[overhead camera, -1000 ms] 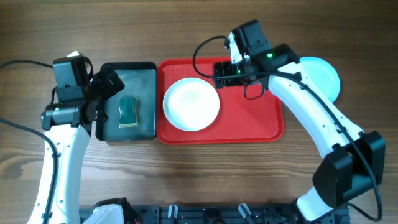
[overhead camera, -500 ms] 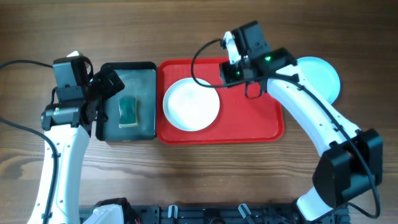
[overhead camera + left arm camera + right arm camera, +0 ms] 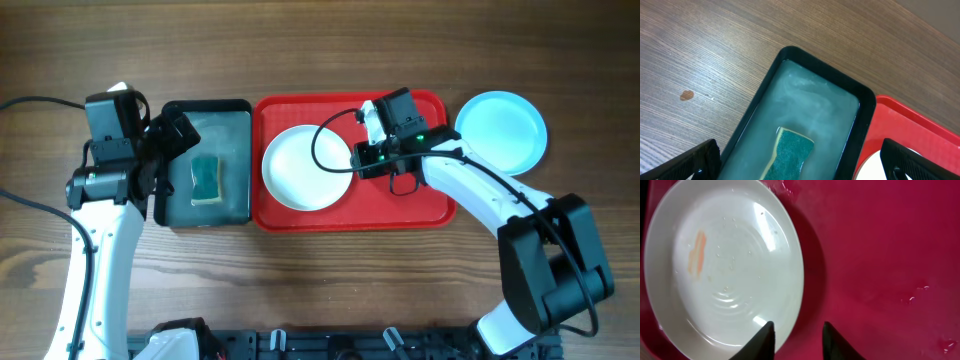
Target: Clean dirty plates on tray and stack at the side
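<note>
A white plate (image 3: 307,167) lies on the left half of the red tray (image 3: 420,205); it carries an orange smear (image 3: 697,252) and water drops. My right gripper (image 3: 358,158) is low at its right rim (image 3: 796,287), jaws narrowed but apart. One finger (image 3: 765,340) is over the plate and the other (image 3: 832,340) over bare tray, with a gap left. A pale blue plate (image 3: 501,131) rests on the table right of the tray. My left gripper (image 3: 800,152) hovers wide open over the green sponge (image 3: 790,157).
The black tray (image 3: 225,120) holds cloudy water and the sponge (image 3: 205,178), and it butts against the red tray's left side. The right arm's cable loops above the white plate. A small brown spot (image 3: 687,94) marks the wooden table left of the black tray.
My right gripper has come from the tray's far edge toward me to the white plate's right rim, and its jaws have narrowed. The left arm has not moved.
</note>
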